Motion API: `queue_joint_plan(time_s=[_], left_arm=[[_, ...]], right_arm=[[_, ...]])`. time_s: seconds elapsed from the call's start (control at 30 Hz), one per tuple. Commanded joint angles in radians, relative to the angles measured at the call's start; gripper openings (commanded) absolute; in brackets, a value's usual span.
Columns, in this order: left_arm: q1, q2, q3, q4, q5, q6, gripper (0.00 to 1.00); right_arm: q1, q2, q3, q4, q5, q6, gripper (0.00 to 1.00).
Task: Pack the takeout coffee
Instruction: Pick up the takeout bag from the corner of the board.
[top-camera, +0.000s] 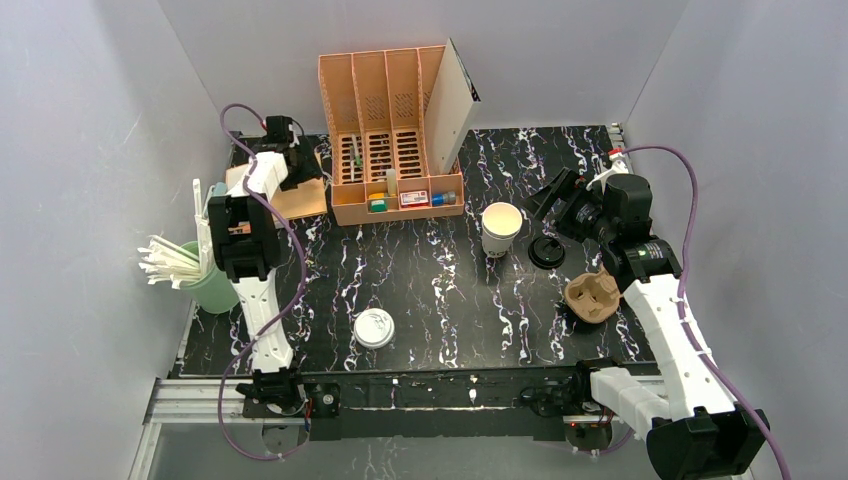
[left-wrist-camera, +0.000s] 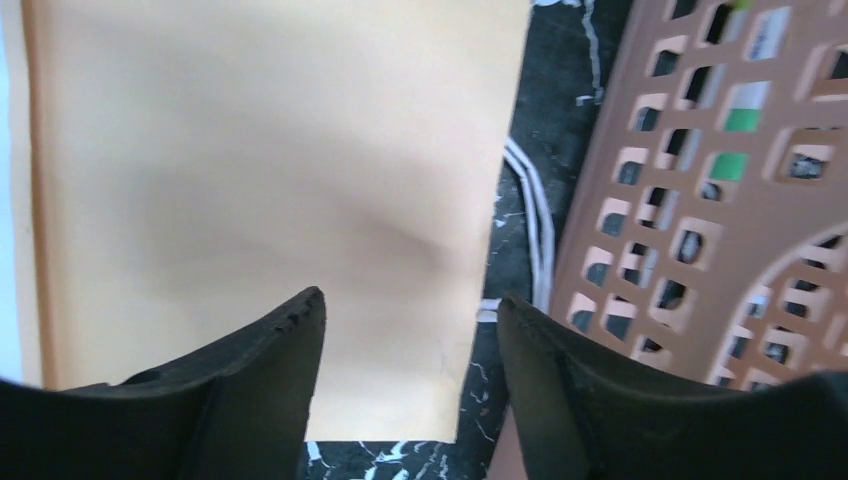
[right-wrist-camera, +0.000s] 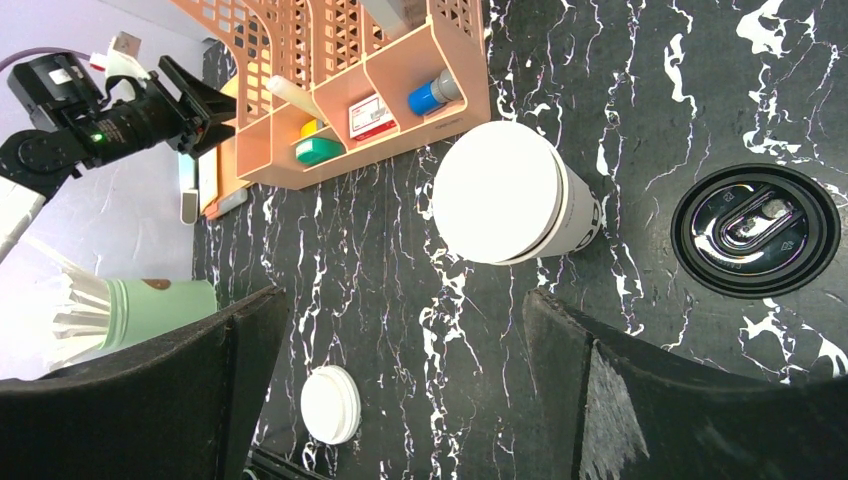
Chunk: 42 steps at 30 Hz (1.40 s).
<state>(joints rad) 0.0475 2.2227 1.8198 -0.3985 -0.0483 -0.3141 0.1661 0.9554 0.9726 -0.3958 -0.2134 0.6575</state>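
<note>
Takeout coffee cup (top-camera: 501, 228), white and not covered, stands upright on the black marbled bench (top-camera: 430, 290), a little right of the middle. An orange rack (top-camera: 390, 130) stands at the far side, with small items in its near compartments. A flat tan paper sheet (left-wrist-camera: 250, 200) lies at the far left, just beside the rack. The left pincer (left-wrist-camera: 410, 300) hangs over the right edge of this sheet; its fingers are spread and nothing is between them. The right pincer (right-wrist-camera: 402, 295) is spread wide above the bench, near the cup, and pinches nothing. A green cup (top-camera: 210, 280) of white straws (top-camera: 165, 262) stands at the left edge. A brown cardboard carrier (top-camera: 592, 297) lies at the near right. The black lid (top-camera: 546, 251) lies flat just right of the cup, not touching it. A white round lid (top-camera: 374, 328) lies toward the near edge, left of the middle.
</note>
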Motion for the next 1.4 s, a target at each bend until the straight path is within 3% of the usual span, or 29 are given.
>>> queue_joint_plan(time_s=[0.0,0.1,0.23,0.33,0.43,0.57,0.7,0.83,1.0,1.17,1.37], left_arm=[[0.015,-0.094,-0.047,0.060,0.126,0.000,0.58],[0.015,-0.074,-0.036,0.063,0.205,0.001,0.61],[0.015,-0.031,-0.004,0.045,0.278,-0.005,0.56],[0.023,-0.032,-0.015,0.042,0.260,-0.063,0.54],[0.053,-0.048,-0.078,0.115,0.297,-0.196,0.54],[0.082,-0.077,-0.182,0.241,0.294,-0.423,0.67],[0.083,-0.108,-0.259,0.298,0.207,-0.639,0.77],[0.078,-0.146,-0.330,0.323,0.107,-0.895,0.76],[0.066,-0.133,-0.291,0.179,0.062,-1.093,0.71],[0.049,-0.107,-0.234,0.117,0.073,-1.151,0.72],[0.027,-0.117,-0.176,-0.026,0.008,-1.207,0.79]], right_arm=[[0.006,-0.013,0.030,0.019,-0.018,0.001,0.96],[0.005,-0.010,0.032,0.021,-0.023,0.001,0.96],[0.005,-0.009,0.034,0.021,-0.025,0.002,0.96],[0.006,-0.011,0.031,0.020,-0.025,0.004,0.96],[0.005,-0.014,0.028,0.021,-0.026,0.007,0.96],[0.005,-0.012,0.027,0.025,-0.033,0.010,0.96],[0.006,-0.013,0.024,0.024,-0.032,0.010,0.95],[0.004,-0.015,0.020,0.026,-0.029,0.010,0.95],[0.006,-0.014,0.014,0.031,-0.037,0.014,0.95],[0.005,-0.015,0.011,0.032,-0.036,0.014,0.95],[0.005,-0.021,0.006,0.029,-0.032,0.014,0.95]])
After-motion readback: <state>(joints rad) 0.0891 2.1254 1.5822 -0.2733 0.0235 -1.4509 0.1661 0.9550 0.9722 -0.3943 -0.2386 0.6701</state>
